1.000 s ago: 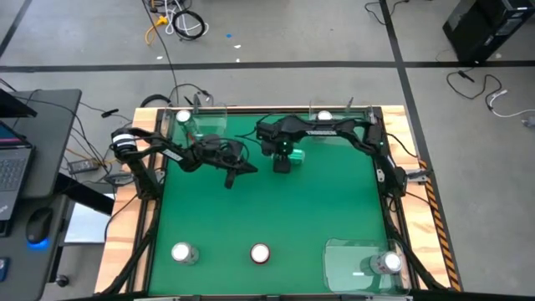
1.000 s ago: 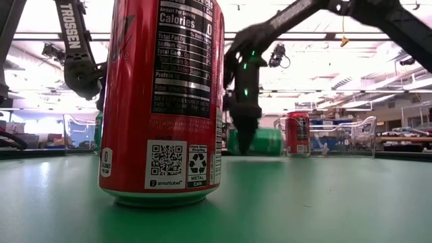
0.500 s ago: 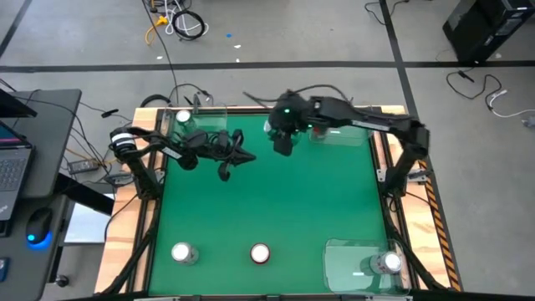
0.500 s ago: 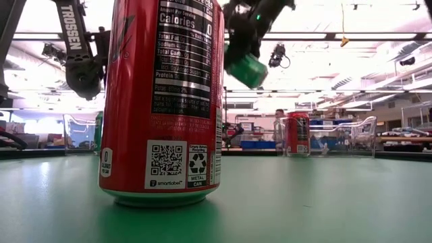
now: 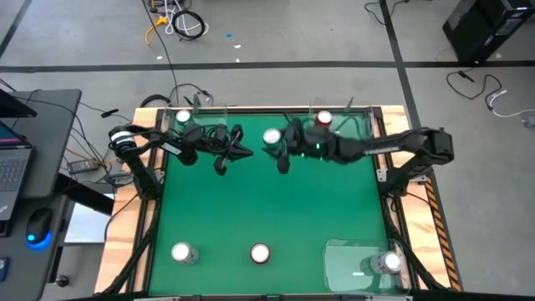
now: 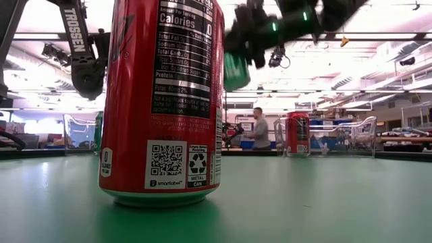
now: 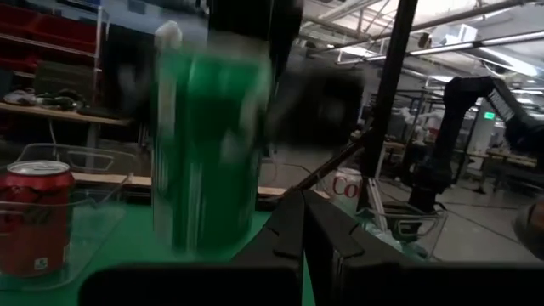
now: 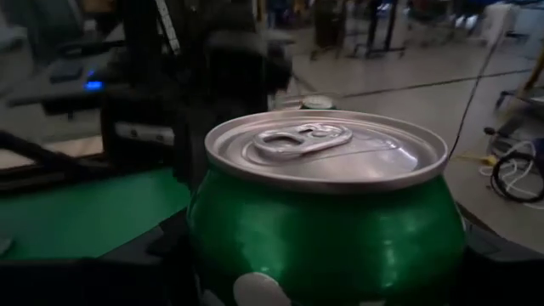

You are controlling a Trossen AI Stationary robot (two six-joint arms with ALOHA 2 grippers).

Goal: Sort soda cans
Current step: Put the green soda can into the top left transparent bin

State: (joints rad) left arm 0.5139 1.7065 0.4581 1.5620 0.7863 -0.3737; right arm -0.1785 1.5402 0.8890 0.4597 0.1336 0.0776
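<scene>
Six small drink cans are spread about the green table (image 5: 267, 209), and one of them, a green-sided can with a shiny silver top (image 5: 272, 137), is clamped in the right gripper (image 5: 277, 149) and held in the air above the far middle of the table. The right wrist view looks down on this can's pull-tab lid and rounded green shoulder (image 8: 327, 212), with the dark fingers (image 8: 144, 255) pressed against its sides. In the low view the green can (image 6: 236, 71) hangs well above the surface, tilted. The left gripper (image 5: 227, 153) hovers just beside it on the far left; its two dark fingers (image 7: 289, 229) lie close together with nothing between them, and the green can (image 7: 212, 144) looms directly ahead. A red can (image 5: 323, 119) stands upright in the clear plastic tray (image 5: 351, 125) at the far right, and another green can (image 5: 183, 118) stands at the far left corner. Along the near edge stand a silver can (image 5: 182, 252), a red can with a white nutrition label (image 6: 162, 101) and, in a second clear tray (image 5: 343, 259), another silver can (image 5: 389, 262). A person (image 6: 258, 131) stands in the room beyond.
</scene>
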